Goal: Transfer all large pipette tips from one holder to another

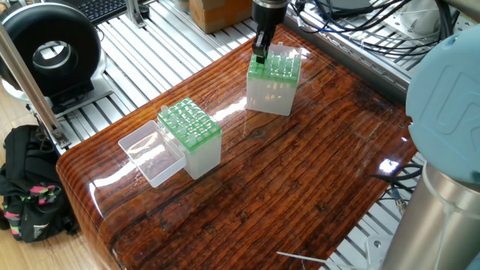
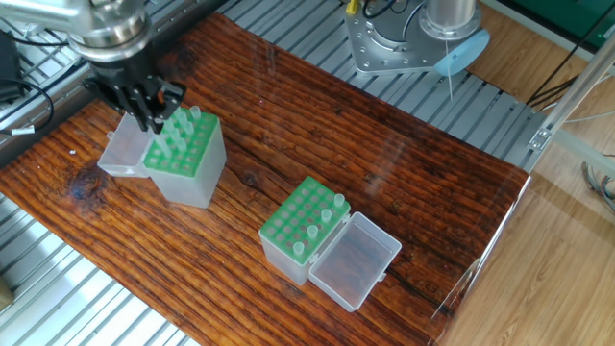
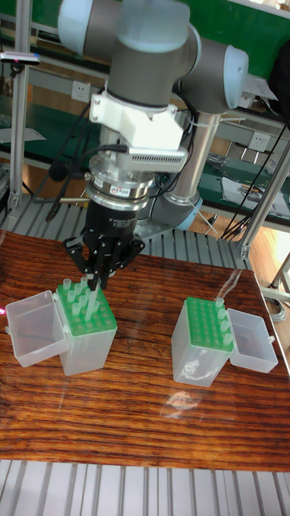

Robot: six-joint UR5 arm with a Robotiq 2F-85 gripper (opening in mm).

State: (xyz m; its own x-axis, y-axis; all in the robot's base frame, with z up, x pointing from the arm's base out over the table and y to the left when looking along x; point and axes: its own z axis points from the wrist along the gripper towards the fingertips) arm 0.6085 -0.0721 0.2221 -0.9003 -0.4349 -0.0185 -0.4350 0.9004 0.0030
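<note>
Gripper (image 3: 95, 280) poised directly over the left holder (image 3: 87, 332), pipette tips (image 3: 75, 295) upright beneath; fingers nearly closed, possibly pinching one tip, hard to confirm.

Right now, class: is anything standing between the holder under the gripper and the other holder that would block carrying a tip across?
Nothing visible does. The table between the holder under the gripper and the other holder is bare, and both open lids hang on the outer sides, away from that path.
</note>
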